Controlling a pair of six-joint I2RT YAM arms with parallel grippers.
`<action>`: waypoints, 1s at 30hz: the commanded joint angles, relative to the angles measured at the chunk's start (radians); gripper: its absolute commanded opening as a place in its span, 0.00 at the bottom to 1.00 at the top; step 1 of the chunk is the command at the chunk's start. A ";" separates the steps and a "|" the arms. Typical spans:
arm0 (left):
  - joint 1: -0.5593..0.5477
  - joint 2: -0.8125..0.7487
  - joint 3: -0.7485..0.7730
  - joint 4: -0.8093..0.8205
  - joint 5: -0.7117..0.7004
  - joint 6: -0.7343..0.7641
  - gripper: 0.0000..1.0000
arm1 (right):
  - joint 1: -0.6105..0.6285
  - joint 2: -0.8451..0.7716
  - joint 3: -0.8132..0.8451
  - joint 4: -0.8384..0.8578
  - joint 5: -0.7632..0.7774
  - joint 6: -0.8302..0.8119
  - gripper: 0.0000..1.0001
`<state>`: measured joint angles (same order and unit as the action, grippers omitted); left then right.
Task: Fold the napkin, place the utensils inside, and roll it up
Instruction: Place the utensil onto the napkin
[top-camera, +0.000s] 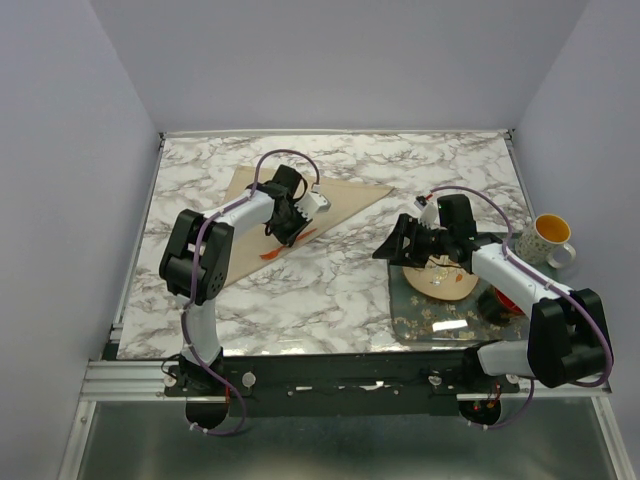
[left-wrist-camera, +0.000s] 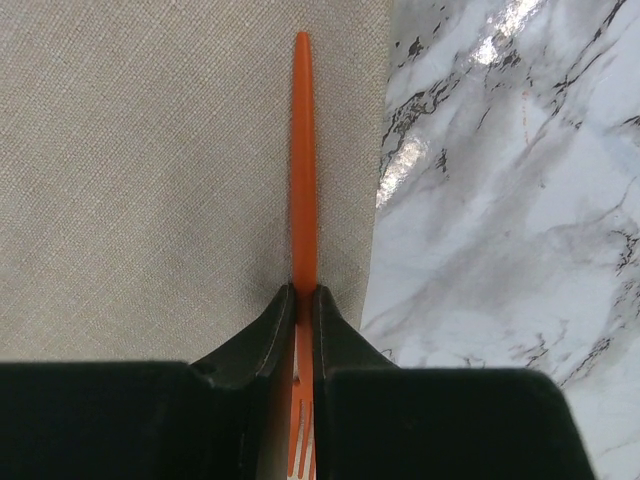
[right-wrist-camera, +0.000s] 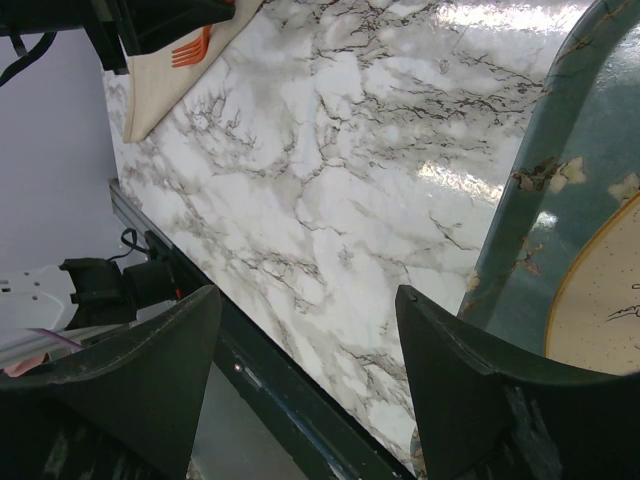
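Item 1, napkin: lies flat toward 11 o'clock on the table, triangular in outline, so we judge the fold done

Item 2, utensil: an orange fork over the napkin near its edge, handle pointing to 12 o'clock in the left wrist view

Item 3, left gripper: fingers pinched almost together on the fork's neck

Item 4, right gripper: fingers spread wide and holding nothing, above the plate at 4 o'clock

Outstanding, by our reckoning: set the fork down, then roll
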<state>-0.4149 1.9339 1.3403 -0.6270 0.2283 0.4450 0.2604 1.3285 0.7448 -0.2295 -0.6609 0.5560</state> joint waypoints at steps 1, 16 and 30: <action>-0.007 -0.016 0.016 -0.005 -0.046 0.035 0.13 | 0.002 0.008 -0.005 0.012 -0.022 -0.013 0.79; -0.012 0.002 0.016 0.001 -0.052 0.041 0.16 | 0.002 0.011 -0.009 0.010 -0.026 -0.008 0.79; -0.013 -0.134 0.020 -0.014 -0.124 -0.029 0.52 | 0.002 0.020 -0.015 0.022 -0.039 -0.008 0.79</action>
<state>-0.4278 1.9049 1.3415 -0.6323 0.1539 0.4503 0.2604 1.3392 0.7448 -0.2264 -0.6750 0.5560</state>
